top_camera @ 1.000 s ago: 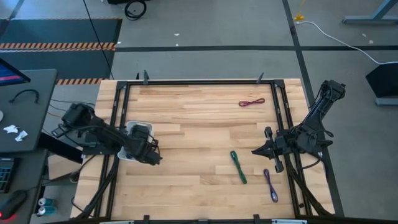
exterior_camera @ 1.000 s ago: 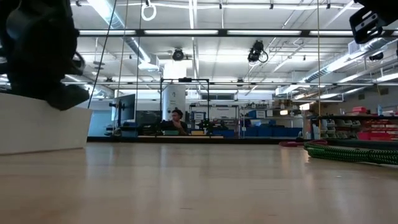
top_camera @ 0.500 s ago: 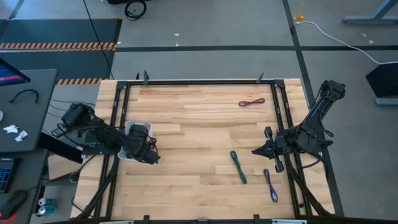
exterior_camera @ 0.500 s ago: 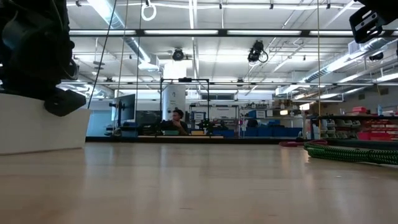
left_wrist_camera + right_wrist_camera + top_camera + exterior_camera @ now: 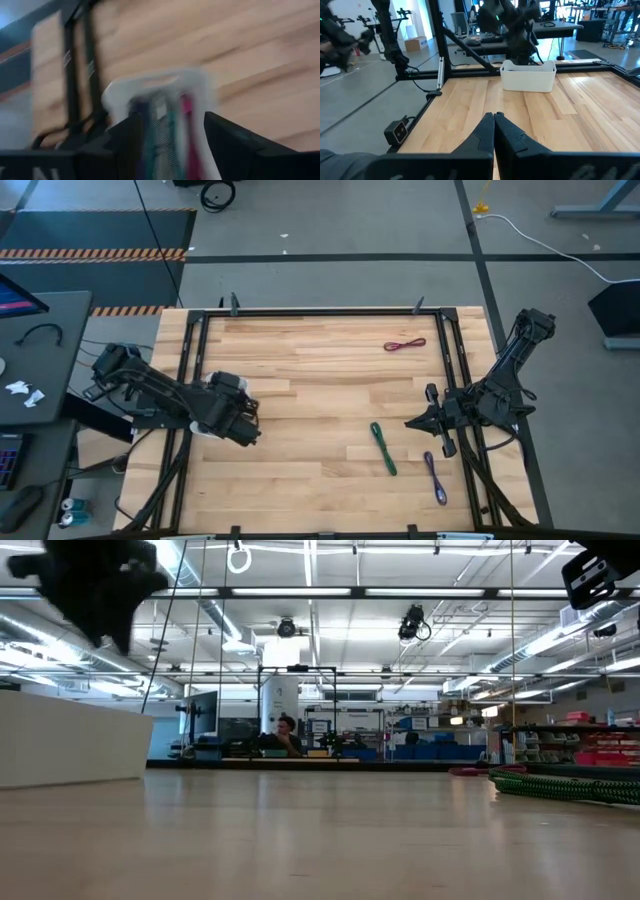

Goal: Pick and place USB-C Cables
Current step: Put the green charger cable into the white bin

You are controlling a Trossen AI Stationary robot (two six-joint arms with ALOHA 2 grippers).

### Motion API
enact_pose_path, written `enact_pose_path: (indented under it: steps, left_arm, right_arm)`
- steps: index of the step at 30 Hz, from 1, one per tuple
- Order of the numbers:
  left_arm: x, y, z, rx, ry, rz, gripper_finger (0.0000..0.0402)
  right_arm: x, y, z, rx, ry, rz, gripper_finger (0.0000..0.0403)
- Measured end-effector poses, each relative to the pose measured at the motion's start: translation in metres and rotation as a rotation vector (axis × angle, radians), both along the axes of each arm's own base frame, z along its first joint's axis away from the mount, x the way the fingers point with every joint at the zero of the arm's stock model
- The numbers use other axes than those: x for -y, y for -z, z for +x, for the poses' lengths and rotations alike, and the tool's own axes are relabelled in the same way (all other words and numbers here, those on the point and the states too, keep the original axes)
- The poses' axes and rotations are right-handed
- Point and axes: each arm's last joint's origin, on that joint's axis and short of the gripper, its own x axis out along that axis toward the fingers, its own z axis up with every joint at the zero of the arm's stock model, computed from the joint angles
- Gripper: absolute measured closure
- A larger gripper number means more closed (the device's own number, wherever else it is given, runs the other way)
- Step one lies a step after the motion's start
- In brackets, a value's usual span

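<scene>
The left gripper (image 5: 243, 423) hangs over the white tray (image 5: 528, 75) near the table's (image 5: 320, 370) left edge, its fingers (image 5: 235, 145) apart with nothing between them. Inside the tray lie several USB-C cables (image 5: 165, 135), thin strips in purple, grey, teal and red packed side by side, blurred in the left wrist view. Three more cables rest on the bare wood: a maroon cable (image 5: 404, 344) at the far right, a green cable (image 5: 383, 448) lying lengthwise right of centre, and a purple cable (image 5: 434, 477) near the right front corner. The right gripper (image 5: 493, 120) waits at the right edge with fingers pressed together, empty
</scene>
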Motion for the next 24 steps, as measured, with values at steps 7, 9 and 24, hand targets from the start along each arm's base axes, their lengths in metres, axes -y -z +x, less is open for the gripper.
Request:
enact_pose_path:
  steps: [7, 9, 24]
  left_arm:
    - [0.016, -0.024, 0.04, 0.347, 0.291, 0.21, 0.0201]
    - [0.022, -0.019, 0.058, 0.378, 0.418, 0.253, 0.0208]
    - [-0.014, 0.062, 0.227, 0.512, 1.26, 0.233, 0.0223]
  right_arm:
    - [-0.001, -0.001, -0.002, 0.006, -0.017, 0.007, 0.0398]
    - [-0.002, -0.003, -0.005, 0.014, -0.038, 0.018, 0.0399]
    - [-0.013, -0.013, -0.04, 0.06, -0.314, 0.122, 0.0399]
